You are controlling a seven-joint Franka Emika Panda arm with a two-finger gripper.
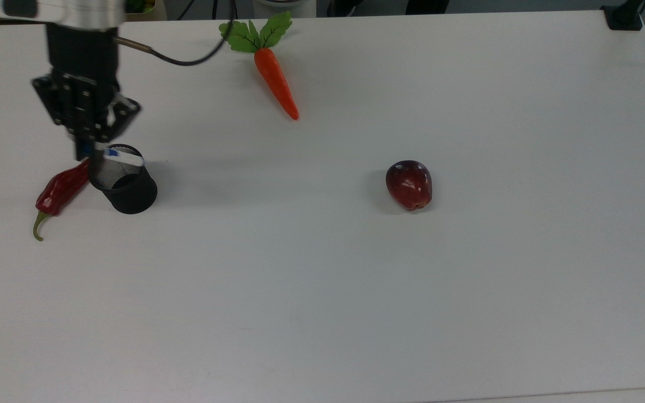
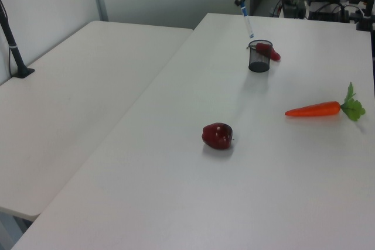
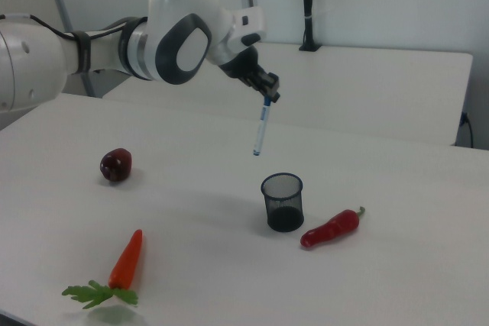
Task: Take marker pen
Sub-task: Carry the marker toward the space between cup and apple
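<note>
One black mesh cup [image 3: 283,201], one red chilli pepper [image 3: 331,227], one orange carrot [image 3: 124,260] and one dark red apple [image 3: 115,165] lay on the white table [image 1: 356,280]. The black two-finger gripper [image 3: 267,95] was clamped on the top end of the single slim white marker pen [image 3: 260,132], which hung clear above the cup, its long axis near vertical, lower tip pointing down.

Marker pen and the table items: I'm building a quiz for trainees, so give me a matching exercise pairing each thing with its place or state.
Things:
1. marker pen
2. mesh cup
3. chilli
4. carrot

States:
A. lying against the cup
B. leafy green top
C. held in the air by the gripper
D. standing upright, empty

Pairs: 1-C, 2-D, 3-A, 4-B
</note>
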